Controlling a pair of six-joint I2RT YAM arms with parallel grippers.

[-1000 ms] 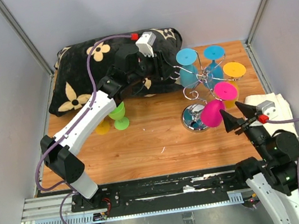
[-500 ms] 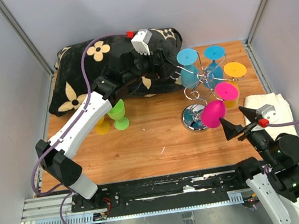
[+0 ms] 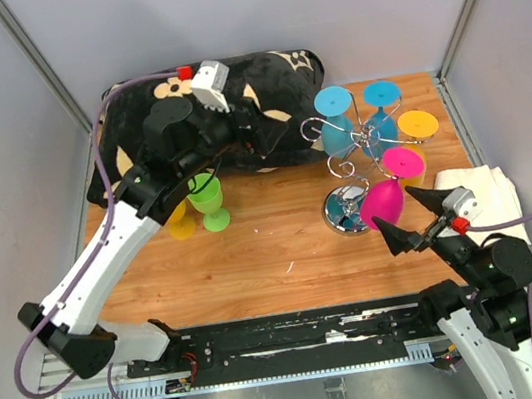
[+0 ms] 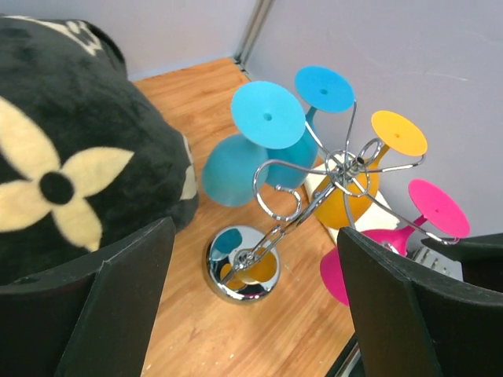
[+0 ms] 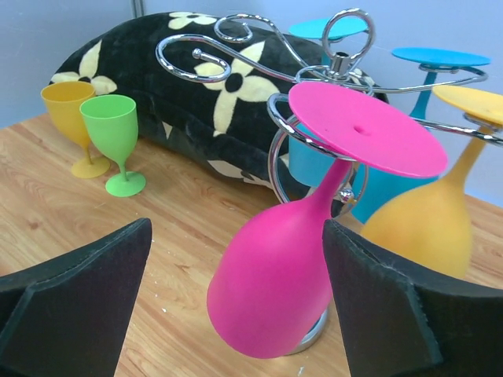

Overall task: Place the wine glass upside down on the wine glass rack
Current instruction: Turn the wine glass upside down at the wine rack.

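Right wrist view: your right gripper [image 5: 236, 226] has its fingers [image 5: 78, 290] spread wide, nothing pinched. The pink wine glass [image 5: 275, 290] hangs in the gap between them in the frame, bowl down, tilted to lower left. Its foot sits on a scroll arm of the wine glass rack [image 4: 228, 275]. You can't tell from the overhead view if the fingertips touch the bowl; here they look apart from it.

Left wrist view: your left gripper [image 4: 255, 228] is also spread wide, fingers [image 4: 118, 306] at the lower left and lower right corners, holding nothing. The rack is centre frame, well clear of both fingers.

On the rack, all upside down:
- two blue glasses [image 4: 267, 114], upper centre
- orange glass [image 4: 350, 196], right of the stem
- the same pink glass [image 4: 436, 208], far right

Around it:
- The black flower-print pillow [image 4: 63, 157] fills the upper left, just beside the rack base.
- The green glass [image 5: 118, 133] and yellow glass [image 5: 69, 110] stand upright on the wooden table [image 3: 274, 249] at left, in front of the pillow.
- The white cloth [image 3: 476, 181] lies at the table's right edge, near your right gripper.
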